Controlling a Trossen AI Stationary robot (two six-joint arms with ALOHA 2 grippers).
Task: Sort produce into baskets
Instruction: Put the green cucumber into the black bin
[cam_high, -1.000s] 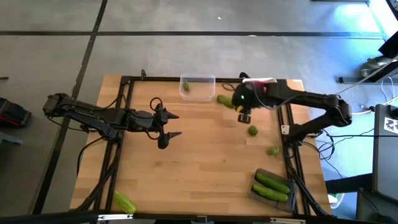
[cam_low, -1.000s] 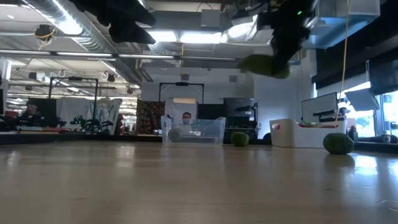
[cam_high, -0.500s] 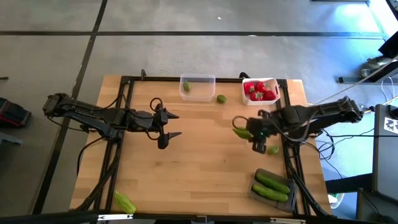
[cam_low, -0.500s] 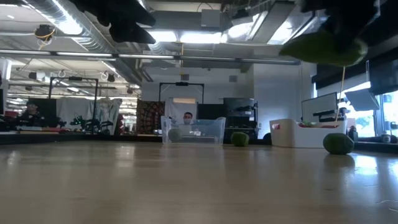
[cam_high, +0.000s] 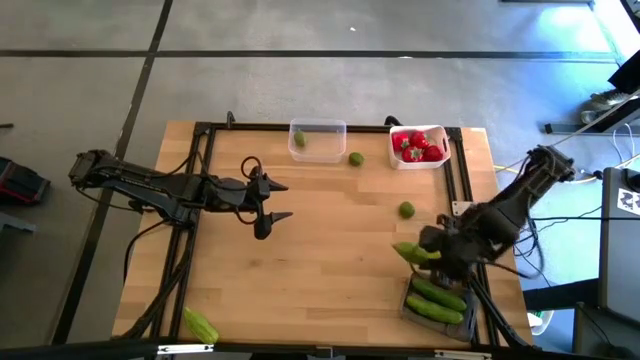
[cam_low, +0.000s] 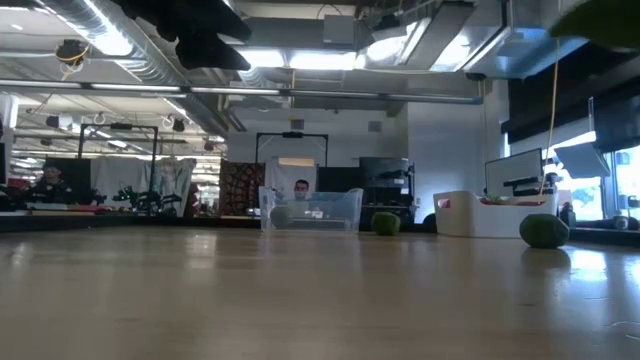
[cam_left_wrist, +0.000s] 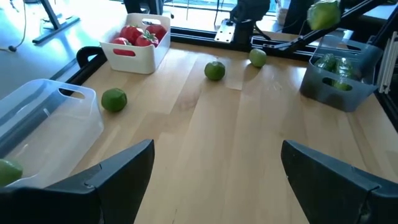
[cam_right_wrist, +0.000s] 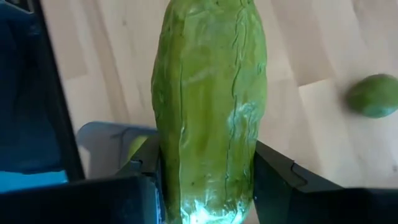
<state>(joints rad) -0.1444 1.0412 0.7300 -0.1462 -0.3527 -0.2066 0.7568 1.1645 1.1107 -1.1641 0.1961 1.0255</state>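
Observation:
My right gripper (cam_high: 432, 250) is shut on a bumpy green cucumber (cam_right_wrist: 211, 106) just above the far left corner of the dark grey tub (cam_high: 412, 305), which holds two cucumbers (cam_high: 438, 293). The held cucumber also shows in the left wrist view (cam_left_wrist: 323, 14) and the low view (cam_low: 610, 18). My left gripper (cam_high: 275, 200) is open and empty above the table's middle left. The white tub (cam_high: 440, 160) holds red pieces (cam_high: 415, 145). The clear tub (cam_high: 335, 128) holds one green fruit (cam_high: 299, 140). Another cucumber (cam_high: 200, 325) lies on the table at the near left. My right gripper pinches the cucumber between its two fingers (cam_right_wrist: 277, 177) by its two long sides, near one end (cam_right_wrist: 208, 193). The fingers come from the table's right and lie along the cucumber. Its free end (cam_high: 403, 249) sticks out past them toward the table's left. It is lifted clear.
Round green fruits lie on the table: one beside the clear tub (cam_high: 355, 158), one right of centre (cam_high: 406, 210), one farther right (cam_left_wrist: 257, 58). Black frame rails (cam_high: 462, 215) run along the table's sides. The table's middle (cam_high: 320, 260) is bare wood.
My right gripper has carried the cucumber from beside the white tub toward the table's near right, to just above the grey tub's far left corner. The cucumber has stayed lifted clear in the shut fingers.

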